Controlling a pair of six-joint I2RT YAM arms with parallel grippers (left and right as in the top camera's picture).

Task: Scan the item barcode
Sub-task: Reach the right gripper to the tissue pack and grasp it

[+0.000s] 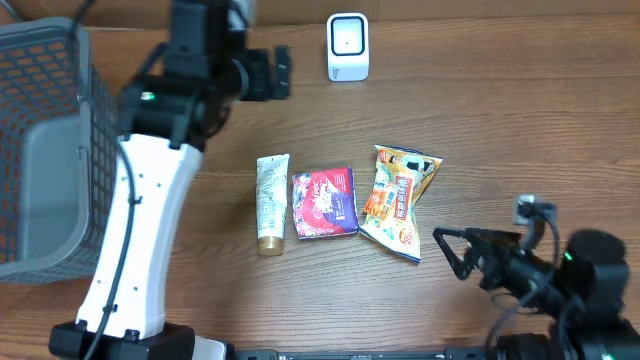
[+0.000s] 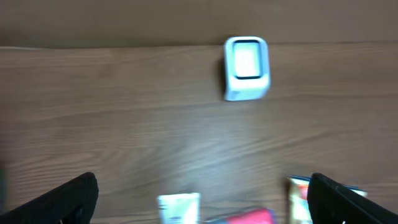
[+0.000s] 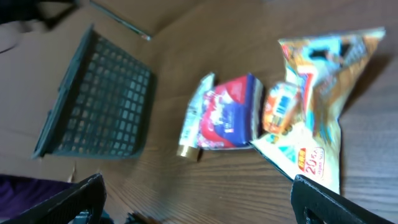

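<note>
The right gripper (image 1: 447,254), wide open and empty, is hovering just right of the bag (image 1: 398,200) lying mid-table, seemingly lining up a grab. The left gripper (image 1: 284,72) is gaping empty near the far scanner (image 1: 348,47).

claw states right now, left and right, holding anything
left claw: open, holding nothing
right claw: open, holding nothing

Wood-grain table (image 1: 500,120); glossy plastic snack bag (image 1: 398,200); matt mesh basket (image 1: 40,60).
</note>
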